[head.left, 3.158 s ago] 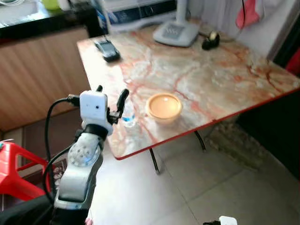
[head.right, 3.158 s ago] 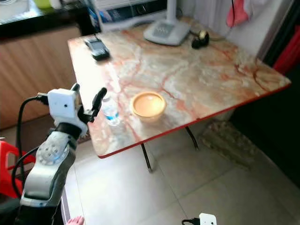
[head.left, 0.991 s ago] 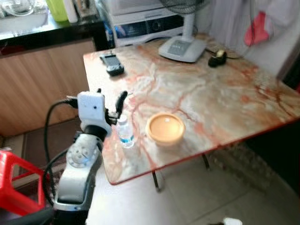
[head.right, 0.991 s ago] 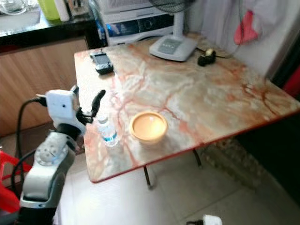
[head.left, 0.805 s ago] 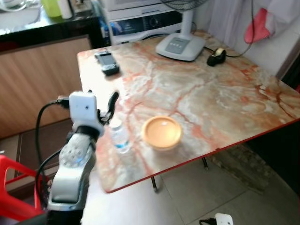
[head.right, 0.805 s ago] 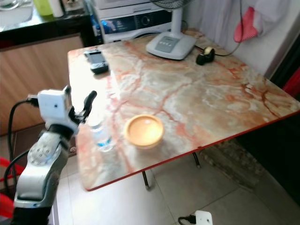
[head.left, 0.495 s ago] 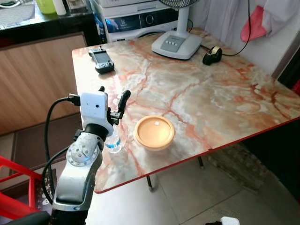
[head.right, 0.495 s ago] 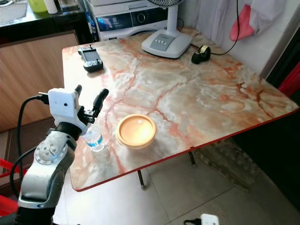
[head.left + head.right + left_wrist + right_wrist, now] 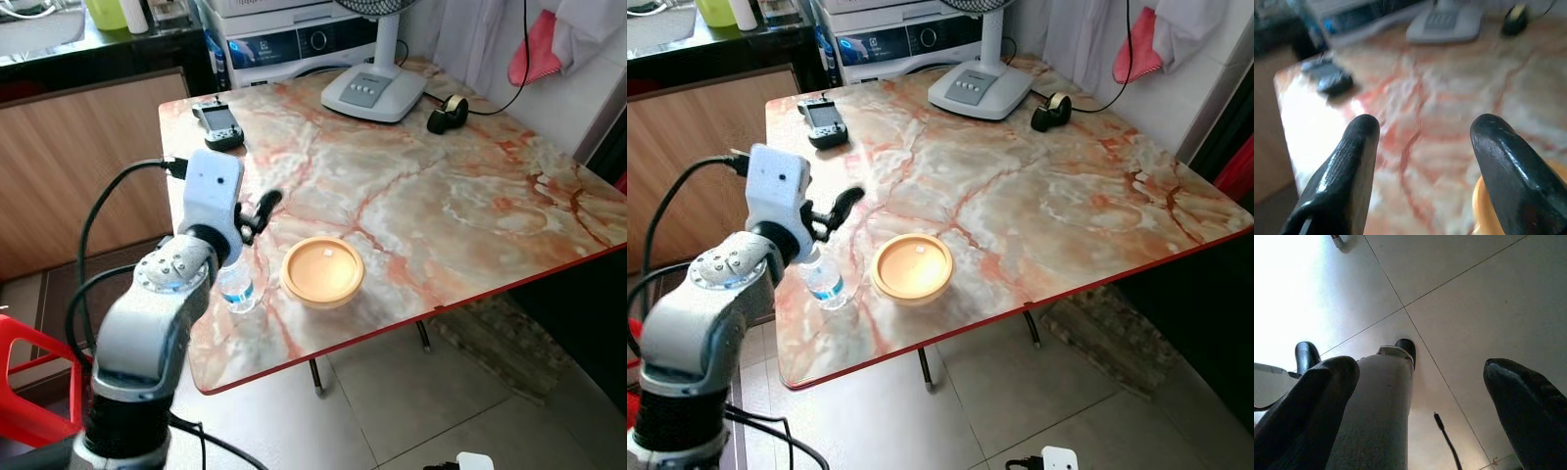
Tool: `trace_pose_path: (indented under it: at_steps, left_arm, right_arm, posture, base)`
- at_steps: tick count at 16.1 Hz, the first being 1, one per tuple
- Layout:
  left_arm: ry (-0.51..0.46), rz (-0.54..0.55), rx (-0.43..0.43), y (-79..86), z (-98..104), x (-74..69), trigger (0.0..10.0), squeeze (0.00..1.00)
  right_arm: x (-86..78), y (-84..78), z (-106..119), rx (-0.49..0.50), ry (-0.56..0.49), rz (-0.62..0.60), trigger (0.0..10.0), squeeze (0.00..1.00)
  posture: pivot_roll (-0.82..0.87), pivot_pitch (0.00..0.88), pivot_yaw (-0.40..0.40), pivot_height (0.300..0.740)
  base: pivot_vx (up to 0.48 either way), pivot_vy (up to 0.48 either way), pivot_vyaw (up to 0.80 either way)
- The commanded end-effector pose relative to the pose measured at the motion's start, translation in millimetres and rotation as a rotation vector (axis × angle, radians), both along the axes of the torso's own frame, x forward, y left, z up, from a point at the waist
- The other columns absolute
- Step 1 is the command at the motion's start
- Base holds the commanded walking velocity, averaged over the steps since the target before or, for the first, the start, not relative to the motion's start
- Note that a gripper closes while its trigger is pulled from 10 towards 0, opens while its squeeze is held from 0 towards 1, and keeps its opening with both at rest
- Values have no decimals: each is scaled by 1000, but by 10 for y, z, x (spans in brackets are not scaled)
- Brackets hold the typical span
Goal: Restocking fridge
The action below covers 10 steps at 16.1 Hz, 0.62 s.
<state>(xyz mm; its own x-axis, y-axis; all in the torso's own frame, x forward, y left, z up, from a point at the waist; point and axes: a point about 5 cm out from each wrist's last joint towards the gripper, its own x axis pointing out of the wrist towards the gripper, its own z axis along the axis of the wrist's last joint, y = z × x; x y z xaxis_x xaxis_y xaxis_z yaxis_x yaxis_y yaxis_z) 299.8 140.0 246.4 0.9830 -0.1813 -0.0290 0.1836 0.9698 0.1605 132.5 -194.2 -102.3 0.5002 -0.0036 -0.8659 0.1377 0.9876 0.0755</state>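
A small clear water bottle (image 9: 236,287) with a blue label stands upright near the table's left front edge, partly hidden behind my left wrist. A yellow bowl (image 9: 322,272) sits just to its right. My left gripper (image 9: 251,211) hovers above the bottle, open, its fingers pointing across the marble table (image 9: 460,206) with nothing between them. In the left wrist view the left gripper (image 9: 1425,122) frames bare tabletop, and the bowl's rim (image 9: 1479,205) shows beside one finger. My right gripper (image 9: 1420,377) hangs open over the floor beside my leg.
A fan base (image 9: 372,93), a black tape dispenser (image 9: 448,113) with a cable and a dark handheld device (image 9: 218,122) lie at the table's far side. A wooden cabinet (image 9: 88,166) stands to the left, a red stool (image 9: 29,392) lower left. Tiled floor (image 9: 441,411) lies in front.
My left arm has moved, and its open gripper now sits at about the same height, over the bottle. The camera shifted a little. Bottle and bowl keep their places on the table.
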Motion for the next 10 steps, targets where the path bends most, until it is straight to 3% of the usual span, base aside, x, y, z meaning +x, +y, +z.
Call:
trace_pose_path:
  at_steps: [1, 3, 6, 8, 10]
  left_arm:
    - [-2, 67, 0, 87, 73, -6, 10000, 0]
    - [78, 68, -49, 124, 64, 14, 10000, 0]
    - [193, -60, -35, 15, 67, -63, 10000, 0]
    - [228, -46, -61, 22, 68, -84, 10000, 0]
    - [246, -34, -35, 62, 83, -95, 10000, 0]
  right_arm:
    - [-18, 12, -8, -1, 7, 11, 10000, 0]
    - [-13, 11, -5, 0, 4, 9, 10000, 0]
    - [-10, 8, -4, 0, 1, 3, 10000, 0]
    - [-8, 9, -4, -3, 4, 7, 10000, 0]
    - [-1, 9, -2, -3, 4, 10, 10000, 0]
  posture:
    - [178, 103, 9, 740]
    - [177, 102, 13, 740]
    - [180, 107, 13, 740]
    - [182, 108, 13, 740]
    - [191, 117, 11, 740]
  base:
    - [0, 0, 0]
    - [0, 0, 0]
    - [0, 0, 0]
    - [0, 0, 0]
    - [0, 0, 0]
